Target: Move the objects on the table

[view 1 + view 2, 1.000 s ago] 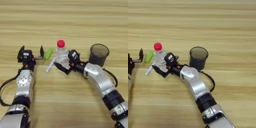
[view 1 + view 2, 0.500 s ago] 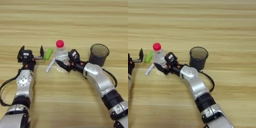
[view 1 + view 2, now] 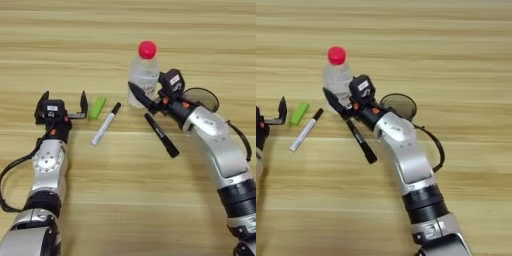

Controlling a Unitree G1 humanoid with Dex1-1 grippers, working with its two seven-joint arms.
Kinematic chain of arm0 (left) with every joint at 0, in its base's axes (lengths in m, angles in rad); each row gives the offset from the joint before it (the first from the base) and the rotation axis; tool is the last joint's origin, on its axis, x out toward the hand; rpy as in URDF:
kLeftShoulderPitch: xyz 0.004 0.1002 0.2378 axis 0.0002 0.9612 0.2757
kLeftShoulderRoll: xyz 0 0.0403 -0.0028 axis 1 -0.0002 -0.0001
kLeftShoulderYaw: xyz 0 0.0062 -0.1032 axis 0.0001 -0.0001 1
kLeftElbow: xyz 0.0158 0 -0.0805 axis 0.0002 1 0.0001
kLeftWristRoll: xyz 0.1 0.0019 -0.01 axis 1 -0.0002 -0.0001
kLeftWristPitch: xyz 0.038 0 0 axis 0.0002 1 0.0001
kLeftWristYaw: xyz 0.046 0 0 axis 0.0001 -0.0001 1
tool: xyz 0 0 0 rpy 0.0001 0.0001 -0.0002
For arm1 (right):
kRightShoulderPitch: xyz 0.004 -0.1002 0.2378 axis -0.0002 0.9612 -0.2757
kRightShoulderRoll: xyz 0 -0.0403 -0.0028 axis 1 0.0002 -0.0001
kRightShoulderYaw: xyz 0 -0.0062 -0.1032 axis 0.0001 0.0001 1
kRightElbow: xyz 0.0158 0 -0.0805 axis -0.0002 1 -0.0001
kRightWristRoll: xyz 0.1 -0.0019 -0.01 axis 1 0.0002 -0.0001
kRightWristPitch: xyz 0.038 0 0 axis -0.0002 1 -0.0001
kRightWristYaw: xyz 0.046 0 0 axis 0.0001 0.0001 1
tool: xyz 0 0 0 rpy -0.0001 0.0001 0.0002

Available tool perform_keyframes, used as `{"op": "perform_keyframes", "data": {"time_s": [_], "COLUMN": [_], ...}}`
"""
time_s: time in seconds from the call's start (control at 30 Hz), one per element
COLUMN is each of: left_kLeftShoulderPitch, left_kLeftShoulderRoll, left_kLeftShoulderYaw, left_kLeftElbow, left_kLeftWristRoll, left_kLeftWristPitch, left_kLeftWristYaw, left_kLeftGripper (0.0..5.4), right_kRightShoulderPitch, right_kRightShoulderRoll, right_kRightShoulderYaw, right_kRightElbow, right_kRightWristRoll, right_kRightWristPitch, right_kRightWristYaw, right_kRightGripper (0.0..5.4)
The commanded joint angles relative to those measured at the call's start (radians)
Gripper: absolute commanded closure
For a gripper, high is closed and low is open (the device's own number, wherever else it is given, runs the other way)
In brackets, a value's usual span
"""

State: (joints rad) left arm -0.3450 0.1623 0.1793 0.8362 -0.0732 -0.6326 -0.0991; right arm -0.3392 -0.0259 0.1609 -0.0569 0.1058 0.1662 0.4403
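Your right gripper [image 3: 141, 95] reaches in from the right, fingers clamped around the bottle [image 3: 144, 75], lifted near the cup [image 3: 201, 99]. Your left gripper [image 3: 61, 104] rests spread wide, empty, beside the green block [image 3: 97, 107].

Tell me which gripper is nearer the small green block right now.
Left. The left gripper sits just left of the green block, its jaws open with one finger almost beside it. The right gripper is off to the block's right, closed on the clear bottle.
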Motion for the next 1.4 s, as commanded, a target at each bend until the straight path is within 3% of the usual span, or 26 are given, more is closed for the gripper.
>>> {"op": "perform_keyframes", "data": {"time_s": [0.03,0.2,0.33,0.57,0.87,1.07,1.2,1.4], "left_kLeftShoulderPitch": [-0.010,-0.011,-0.012,-0.013,-0.011,-0.009,-0.009,-0.006], "left_kLeftShoulderRoll": [0.000,-0.003,-0.005,-0.002,-0.002,-0.002,-0.003,-0.004], "left_kLeftShoulderYaw": [-0.005,-0.005,-0.005,-0.002,-0.001,-0.002,-0.002,-0.002], "left_kLeftElbow": [0.012,0.012,0.011,0.012,0.008,0.004,0.005,0.000], "left_kLeftWristRoll": [0.008,0.010,0.010,0.007,0.007,0.009,0.009,0.009], "left_kLeftWristPitch": [0.000,0.000,0.000,0.002,0.002,0.002,0.002,0.001], "left_kLeftWristYaw": [0.007,0.010,0.010,0.007,0.007,0.009,0.011,0.012], "left_kLeftGripper": [0.00,0.00,0.00,0.00,0.00,0.00,0.00,0.00], "right_kRightShoulderPitch": [-0.059,-0.062,-0.030,0.072,0.131,0.140,0.142,0.139], "right_kRightShoulderRoll": [-0.039,-0.105,-0.172,-0.189,-0.170,-0.163,-0.158,-0.158], "right_kRightShoulderYaw": [-0.094,-0.204,-0.315,-0.434,-0.435,-0.395,-0.366,-0.361], "right_kRightElbow": [-0.111,-0.180,-0.190,-0.155,0.074,0.238,0.304,0.343], "right_kRightWristRoll": [0.035,0.037,0.018,0.053,0.035,-0.021,-0.045,-0.032], "right_kRightWristPitch": [0.032,0.037,0.004,-0.008,-0.104,-0.216,-0.261,-0.278], "right_kRightWristYaw": [-0.048,-0.111,-0.175,-0.234,-0.269,-0.297,-0.306,-0.303], "right_kRightGripper": [2.25,2.27,2.27,2.27,2.28,2.30,2.30,2.30]}}
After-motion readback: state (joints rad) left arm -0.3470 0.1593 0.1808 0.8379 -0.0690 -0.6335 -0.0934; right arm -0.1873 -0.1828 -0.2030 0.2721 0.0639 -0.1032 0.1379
